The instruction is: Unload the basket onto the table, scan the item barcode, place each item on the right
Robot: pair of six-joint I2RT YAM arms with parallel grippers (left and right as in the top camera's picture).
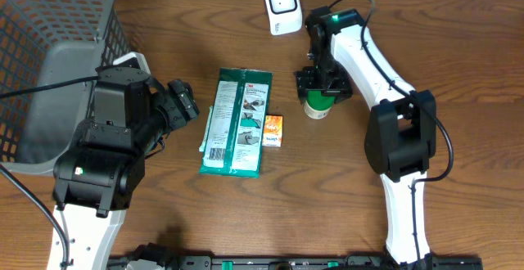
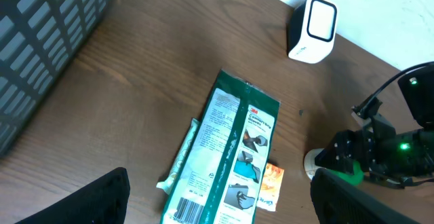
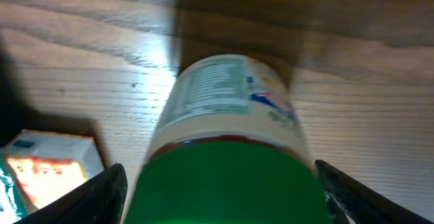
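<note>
The overhead view looks straight down from well above the brown wooden table (image 1: 188, 24), with the flat green-and-white plastic packet (image 1: 237, 123) near its centre. The left wrist view sits left of the packet and higher than it. It faces obliquely across it toward the white box-shaped scanner (image 2: 313, 28) beyond. The right wrist view hangs right of the packet, facing down, very close above the white jar with a green lid (image 3: 230, 136). All three views share the small orange carton (image 1: 273, 130) just beside the packet's right edge.

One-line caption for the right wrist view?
Right fingers flank a green-capped bottle on the wooden table, beside a small orange box.
</note>
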